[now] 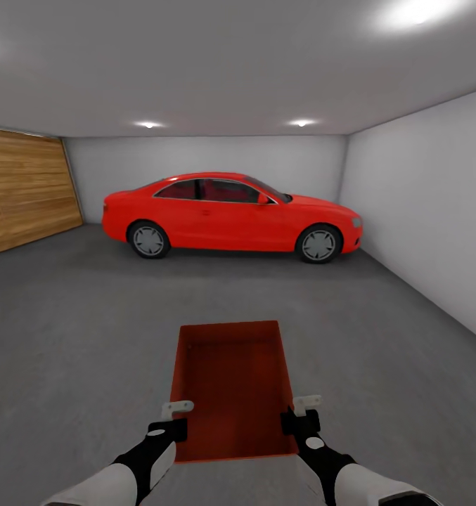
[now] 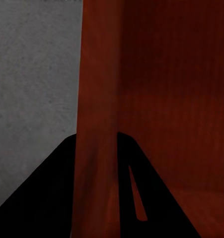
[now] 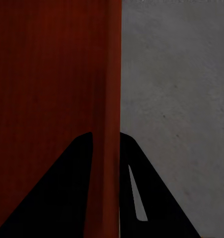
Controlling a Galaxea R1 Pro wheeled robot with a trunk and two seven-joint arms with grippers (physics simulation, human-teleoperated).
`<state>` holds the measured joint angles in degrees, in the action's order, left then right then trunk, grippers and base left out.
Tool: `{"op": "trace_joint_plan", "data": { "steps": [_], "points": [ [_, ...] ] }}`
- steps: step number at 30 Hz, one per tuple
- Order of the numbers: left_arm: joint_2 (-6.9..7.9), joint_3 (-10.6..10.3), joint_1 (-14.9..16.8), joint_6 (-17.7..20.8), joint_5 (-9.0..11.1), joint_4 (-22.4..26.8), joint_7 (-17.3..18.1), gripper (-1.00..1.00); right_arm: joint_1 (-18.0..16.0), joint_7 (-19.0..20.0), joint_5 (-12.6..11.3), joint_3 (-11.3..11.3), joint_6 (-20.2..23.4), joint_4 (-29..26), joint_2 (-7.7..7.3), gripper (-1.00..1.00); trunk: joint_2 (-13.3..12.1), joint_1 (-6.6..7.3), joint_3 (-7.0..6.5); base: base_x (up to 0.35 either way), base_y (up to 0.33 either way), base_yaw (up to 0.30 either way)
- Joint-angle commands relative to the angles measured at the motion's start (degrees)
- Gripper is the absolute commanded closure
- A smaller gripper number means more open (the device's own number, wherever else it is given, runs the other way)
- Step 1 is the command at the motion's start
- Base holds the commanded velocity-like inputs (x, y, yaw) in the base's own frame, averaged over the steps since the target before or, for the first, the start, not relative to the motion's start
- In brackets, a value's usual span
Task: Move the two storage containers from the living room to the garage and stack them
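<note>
Already in the garage (image 1: 216, 151), with one storage container (image 1: 232, 383) carried out front over the floor (image 1: 76, 330), open top up, interior bare; gripped on both long walls, left gripper (image 1: 174, 414) on the left wall, right gripper (image 1: 302, 411) on the right; in the left wrist view, jaws pinching the orange-red wall (image 2: 99, 124), one dark finger (image 2: 47, 198) outside and one inside; same in the right wrist view, wall (image 3: 108, 99) clamped between the two fingers (image 3: 146, 198). Judged about halfway at best: this bin brought to the right room but seemingly not yet set down, though hard to tell whether resting on or held just above the concrete; no second bin on the ground ahead, so likely a return trip, then the stacking. Dark grey speckled concrete, flat and open ahead; plain white-grey walls, slatted wooden door (image 1: 23, 186) at the left, red car (image 1: 230, 214) parked well beyond, recessed ceiling lights (image 1: 148, 124).
</note>
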<state>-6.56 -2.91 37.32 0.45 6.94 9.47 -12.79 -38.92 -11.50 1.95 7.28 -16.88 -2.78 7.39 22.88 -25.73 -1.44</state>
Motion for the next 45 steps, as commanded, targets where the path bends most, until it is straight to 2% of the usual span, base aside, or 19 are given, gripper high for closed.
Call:
{"op": "trace_joint_plan", "data": {
  "steps": [1, 45],
  "points": [
    [0.41, 1.2, 0.0, 0.1, -0.4, 0.2, -0.6, 1.0, 0.0, -0.4, -0.5, -0.3, -0.2, 0.1, -0.01, 1.0, 0.0, -0.05, 0.02, 0.318, 0.0, 0.0],
    [0.41, 1.2, 0.0, 0.1, -0.4, 0.2, -0.6, 1.0, 0.0, -0.4, -0.5, -0.3, -0.2, 0.1, -0.01, 1.0, 0.0, -0.05, 0.02, 0.318, 0.0, 0.0]
  ]
}}
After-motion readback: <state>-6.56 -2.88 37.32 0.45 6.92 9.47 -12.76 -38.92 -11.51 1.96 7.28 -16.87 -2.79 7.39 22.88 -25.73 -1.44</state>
